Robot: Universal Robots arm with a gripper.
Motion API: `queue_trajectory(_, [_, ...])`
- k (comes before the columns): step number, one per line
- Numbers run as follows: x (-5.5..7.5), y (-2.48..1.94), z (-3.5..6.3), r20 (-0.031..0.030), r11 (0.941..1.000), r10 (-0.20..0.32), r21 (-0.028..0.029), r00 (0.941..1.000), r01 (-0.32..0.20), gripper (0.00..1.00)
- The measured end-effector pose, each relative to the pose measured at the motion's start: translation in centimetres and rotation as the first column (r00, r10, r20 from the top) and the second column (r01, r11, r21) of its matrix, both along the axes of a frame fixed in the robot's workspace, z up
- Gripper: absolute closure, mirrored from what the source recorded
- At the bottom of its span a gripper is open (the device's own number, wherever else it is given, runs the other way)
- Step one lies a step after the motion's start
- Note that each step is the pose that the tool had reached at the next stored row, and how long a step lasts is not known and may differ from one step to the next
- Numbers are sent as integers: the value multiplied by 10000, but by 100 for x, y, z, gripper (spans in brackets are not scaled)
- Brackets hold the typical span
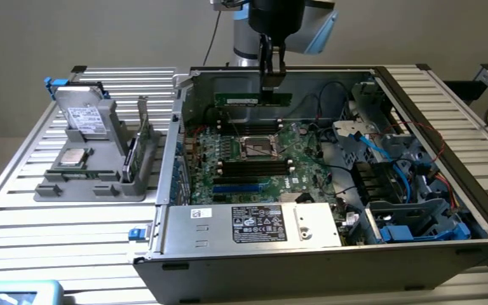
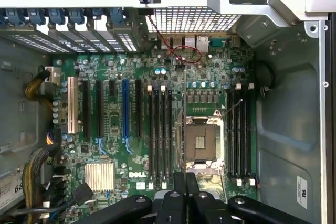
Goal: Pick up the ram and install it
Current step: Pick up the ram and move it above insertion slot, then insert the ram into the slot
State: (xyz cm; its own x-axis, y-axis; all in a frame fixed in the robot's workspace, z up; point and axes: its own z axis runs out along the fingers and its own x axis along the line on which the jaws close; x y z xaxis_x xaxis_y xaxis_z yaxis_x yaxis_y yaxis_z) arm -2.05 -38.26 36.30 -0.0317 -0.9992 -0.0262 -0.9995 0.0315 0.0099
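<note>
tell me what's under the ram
The ram, held in the end effector, hangs over the motherboard, near its black slots and CPU socket. The board strip right beneath its edge is covered.

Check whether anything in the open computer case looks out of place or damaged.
Nothing looks damaged or spilled. Only the thin green ram stick is off the board: it hangs level above the green motherboard, clamped in the tool.

Exterior camera raised and set back, looking obliquely down into the open computer case [image 1: 312,264] on the slatted table [image 1: 66,222], wrist camera behind the gripper [image 2: 185,178], close, facing squarely onto the motherboard [image 2: 113,124], both views sharing the CPU socket [image 1: 258,147] [image 2: 201,142] and memory slots [image 1: 253,167] [image 2: 160,129].
</note>
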Motion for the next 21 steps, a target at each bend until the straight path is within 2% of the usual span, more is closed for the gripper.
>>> queue_trajectory(3, [1,0,-7,1,10000,7,-11,10000,-7,88])
queue_trajectory(12, [0,0,-28,-1,9999,20,-107,10000,-20,88])
queue_trajectory(17, [0,0,-61,0,9999,20,-130,10000,-20,88])
queue_trajectory(21, [0,0,-93,4,9998,20,-173,10000,-20,88])
